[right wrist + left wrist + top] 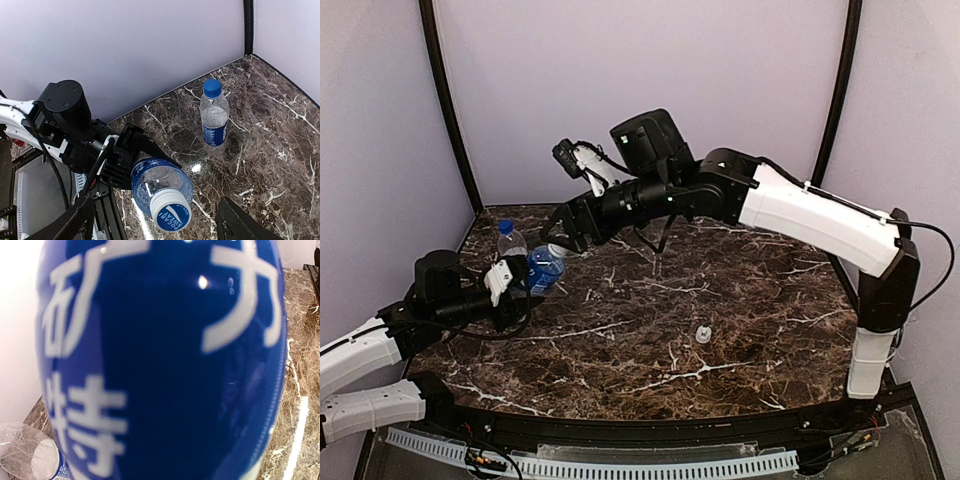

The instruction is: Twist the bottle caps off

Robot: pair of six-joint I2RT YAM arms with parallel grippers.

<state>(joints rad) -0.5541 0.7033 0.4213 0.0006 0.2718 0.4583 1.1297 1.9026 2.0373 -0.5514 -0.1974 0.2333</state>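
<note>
My left gripper (pixel 525 282) is shut on a blue-labelled bottle (pixel 546 268) and holds it tilted above the table's left side. The blue label (pixel 165 365) fills the left wrist view and hides the fingers. The bottle's blue-and-white cap (pixel 171 216) sits on its neck and points at the right wrist camera. My right gripper (pixel 563 238) is open, its dark fingers (pixel 240 225) wide on either side of that cap and not touching it. Behind it a second bottle (pixel 214 120) stands upright with a dark blue cap (pixel 212 87). A small pale cap (pixel 703 334) lies loose mid-table.
The marble table (pixel 740 290) is closed in by pale walls at the back and sides, with black corner posts (pixel 448 100). The standing bottle (pixel 510 240) is close to the back-left corner, right beside the held one. A clear bottle part (pixel 27 452) shows low in the left wrist view.
</note>
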